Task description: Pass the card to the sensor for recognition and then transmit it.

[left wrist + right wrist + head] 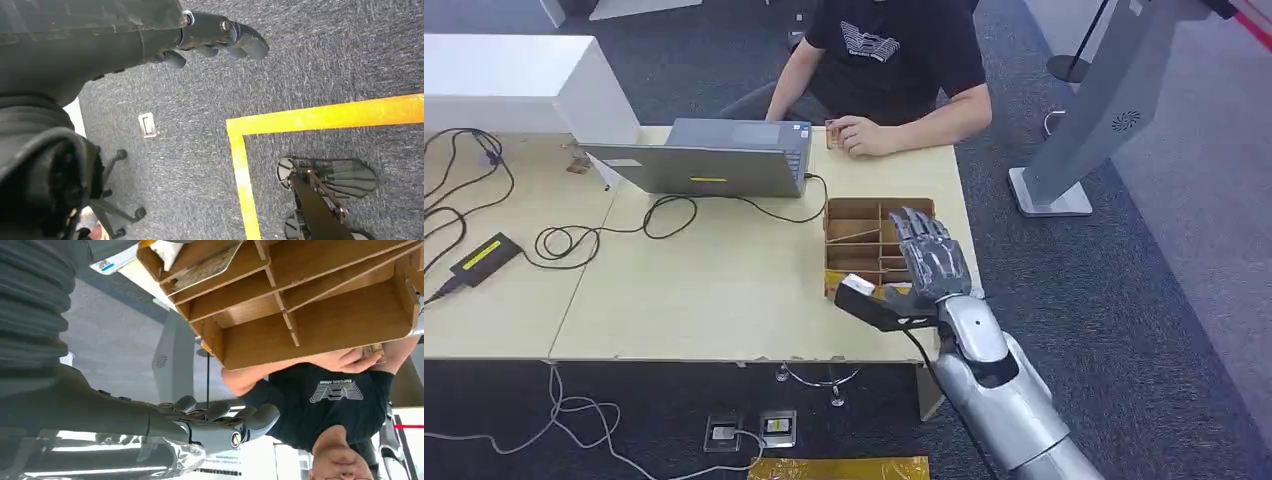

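A wooden box (854, 238) with several compartments stands near the table's right edge. My right hand (932, 262) hovers over its right side, fingers stretched out and apart, holding nothing, thumb (872, 304) pointing left at the box's near corner. In the right wrist view the box (320, 315) is close beyond the fingers (225, 425), and a flat card (202, 269) lies in one compartment. My left hand (215, 37) hangs over the carpet with loose fingers and nothing in it. A black device (484, 258) with a yellow-green strip lies at the table's left.
A person (894, 50) sits across the table, a hand (864, 136) resting on a small brown thing beside an open grey laptop (709, 160). Black cables (604, 235) loop over the tabletop. A white box (514, 80) stands at the back left, a grey stand (1084, 120) at the right.
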